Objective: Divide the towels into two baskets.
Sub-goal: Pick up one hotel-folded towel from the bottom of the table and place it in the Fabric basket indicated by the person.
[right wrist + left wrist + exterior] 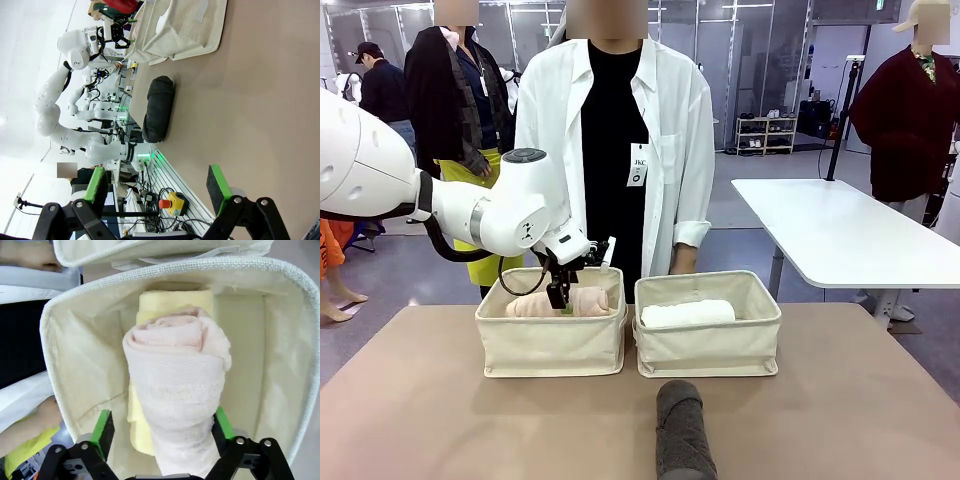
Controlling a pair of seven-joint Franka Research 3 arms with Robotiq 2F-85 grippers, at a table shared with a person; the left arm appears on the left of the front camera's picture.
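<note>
My left gripper (pixel 162 426) hangs over the left basket (pixel 550 345), jaws spread wide and gripping nothing; the pale pink towel (pixel 175 385) lies loose between them, resting on the yellow towel (pixel 175 302) inside; the white towel (pixel 688 313) fills the right basket (pixel 710 348); the dark grey towel (pixel 682 430) lies on the table (pixel 440 400) on my side of that basket, its long axis pointing towards it; my right gripper (pixel 156 184), wide and empty, looks the nearer; the roll is thick, nubbly and soft.

A white table (pixel 840 235) stands on grey floor (pixel 750 190).
</note>
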